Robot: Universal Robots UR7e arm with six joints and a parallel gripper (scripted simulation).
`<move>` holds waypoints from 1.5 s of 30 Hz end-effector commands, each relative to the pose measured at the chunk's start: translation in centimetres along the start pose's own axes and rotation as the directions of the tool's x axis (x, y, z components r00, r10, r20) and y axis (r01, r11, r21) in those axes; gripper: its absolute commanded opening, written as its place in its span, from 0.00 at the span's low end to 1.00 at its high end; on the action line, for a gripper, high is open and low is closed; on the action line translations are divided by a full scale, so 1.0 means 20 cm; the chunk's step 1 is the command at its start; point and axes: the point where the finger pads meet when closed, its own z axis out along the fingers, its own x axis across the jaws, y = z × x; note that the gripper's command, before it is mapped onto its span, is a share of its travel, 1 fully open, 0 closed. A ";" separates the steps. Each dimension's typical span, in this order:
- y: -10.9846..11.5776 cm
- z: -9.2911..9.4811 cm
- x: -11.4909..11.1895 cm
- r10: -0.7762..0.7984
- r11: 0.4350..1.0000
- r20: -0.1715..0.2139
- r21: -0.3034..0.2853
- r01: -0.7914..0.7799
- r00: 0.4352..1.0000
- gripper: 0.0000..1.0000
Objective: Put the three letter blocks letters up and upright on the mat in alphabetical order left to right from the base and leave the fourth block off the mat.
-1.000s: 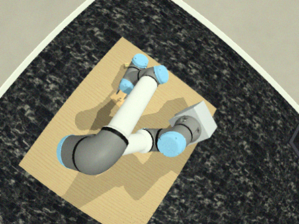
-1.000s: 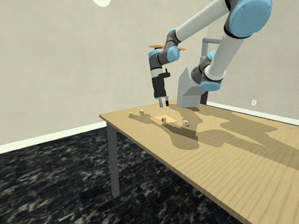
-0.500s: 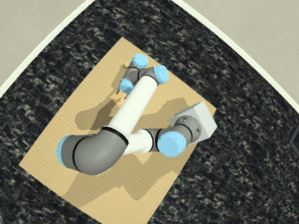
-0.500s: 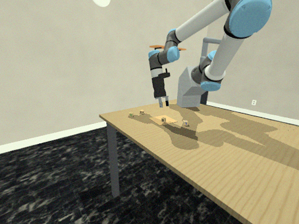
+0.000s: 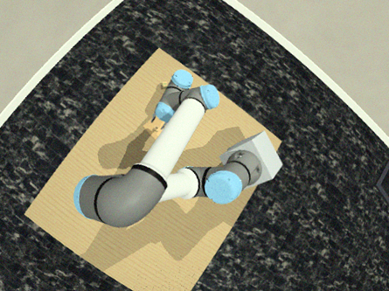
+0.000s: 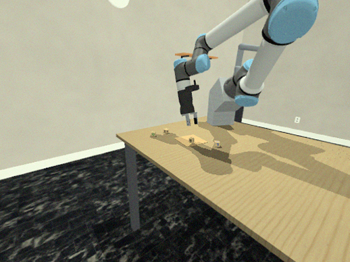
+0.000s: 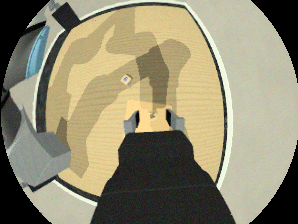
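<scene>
The light orange mat (image 5: pixel 148 126) (image 6: pixel 200 141) (image 7: pixel 132 106) lies on the table. A small block (image 6: pixel 191 140) (image 7: pixel 153 115) with a dark mark stands on it. A block with a blue mark (image 6: pixel 217 143) (image 7: pixel 126 79) stands on the table off the mat. A block with a green mark (image 6: pixel 153 133) and another small block (image 6: pixel 165 131) stand off the mat on its other side. The letters are too small to read. My gripper (image 6: pixel 191 123) (image 7: pixel 152 114) is open and empty, above the mat; in the wrist view the mat's block shows between the fingertips.
The wooden table (image 5: pixel 141 280) (image 6: pixel 259 212) (image 7: pixel 200 100) carries the robot's grey base (image 5: pixel 271 155) (image 6: pixel 221 113). In the top view the arm hides part of the mat and surrounding table; one pale block (image 5: pixel 164 84) shows beside the wrist. Arm shadows fall across the table.
</scene>
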 end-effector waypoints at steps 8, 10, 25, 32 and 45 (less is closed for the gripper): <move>0.00 0.00 0.00 0.000 1.000 0.001 0.001 0.000 1.000 1.00; 0.00 0.00 0.00 0.000 1.000 0.001 0.001 0.000 1.000 1.00; 0.21 -0.10 0.17 0.000 1.000 0.000 0.000 0.000 1.000 1.00; 0.56 -0.21 0.36 0.000 1.000 -0.001 -0.001 0.000 1.000 1.00; 1.02 -0.28 0.53 0.000 1.000 -0.001 -0.001 0.000 1.000 1.00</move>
